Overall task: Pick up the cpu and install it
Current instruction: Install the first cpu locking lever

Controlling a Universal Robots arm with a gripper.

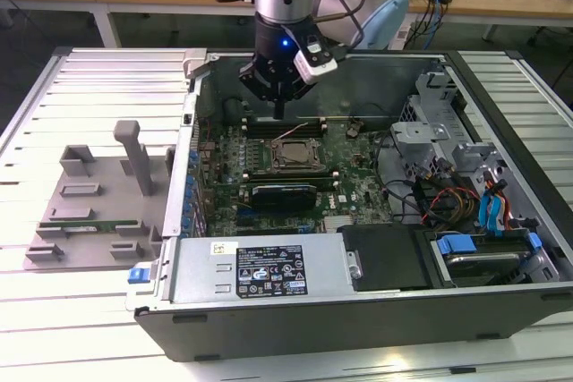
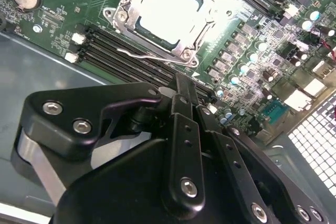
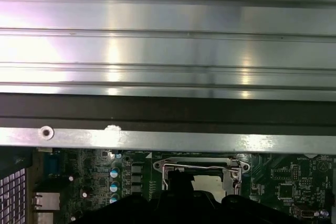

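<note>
The cpu seems to lie in the motherboard socket, as a bright, shiny square face inside the metal retention frame. Glare washes out its surface. A thin wire lever lies loose beside the frame. My gripper hangs above the board just behind the socket, toward the case's back wall. Its black fingers are pressed together with nothing seen between them. The first wrist view has the socket frame just beyond the gripper's dark body.
The open computer case lies on a slatted table. A black card sits in front of the socket and memory slots behind it. Drive bays and cables crowd the exterior view's right. A grey fixture holds a green memory stick.
</note>
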